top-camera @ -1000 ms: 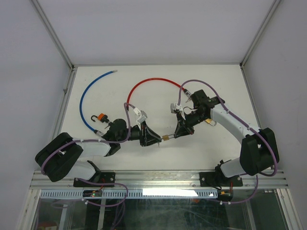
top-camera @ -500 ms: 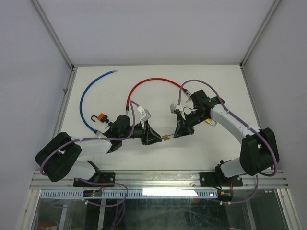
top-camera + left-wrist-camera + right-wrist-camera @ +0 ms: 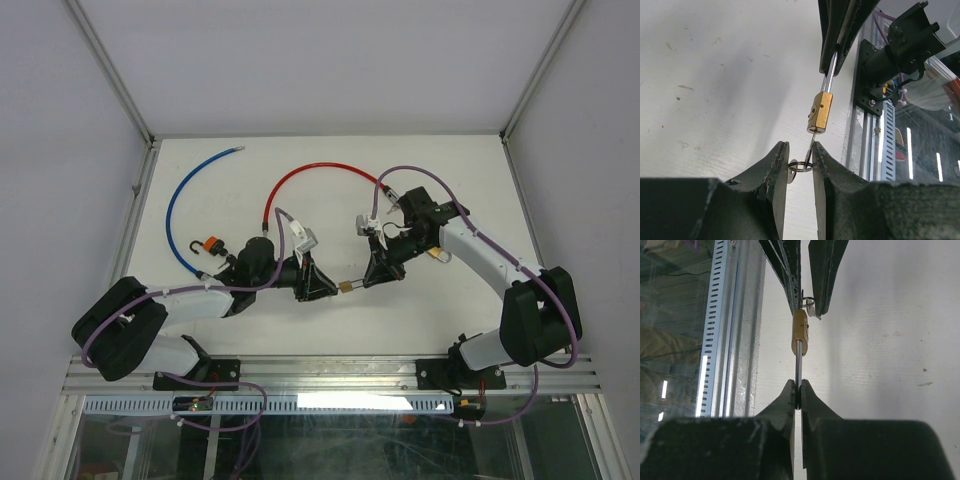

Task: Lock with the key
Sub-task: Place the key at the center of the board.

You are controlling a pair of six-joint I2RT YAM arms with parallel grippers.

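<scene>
A small brass padlock (image 3: 345, 287) hangs in the air between my two grippers. My right gripper (image 3: 372, 280) is shut on its steel shackle (image 3: 798, 371); the lock body (image 3: 800, 332) points away from it. The key (image 3: 810, 147) sits in the bottom of the lock (image 3: 820, 112), seen edge-on. My left gripper (image 3: 800, 156) has its jaws a narrow gap apart, pinched across the key ring (image 3: 801, 166), which touches both fingers. A small flat silver piece on the ring lies against the left finger (image 3: 777, 165).
A red cable (image 3: 320, 168) and a blue cable (image 3: 180, 200) curve across the far table. An orange padlock (image 3: 212, 244) lies left of my left arm. A small brass item (image 3: 440, 257) lies by my right arm. The slotted metal rail (image 3: 330, 375) runs along the near edge.
My left wrist has rolled and its forearm has shifted a little right and up, fingers staying at the key. The padlock and my right gripper have stayed put.
</scene>
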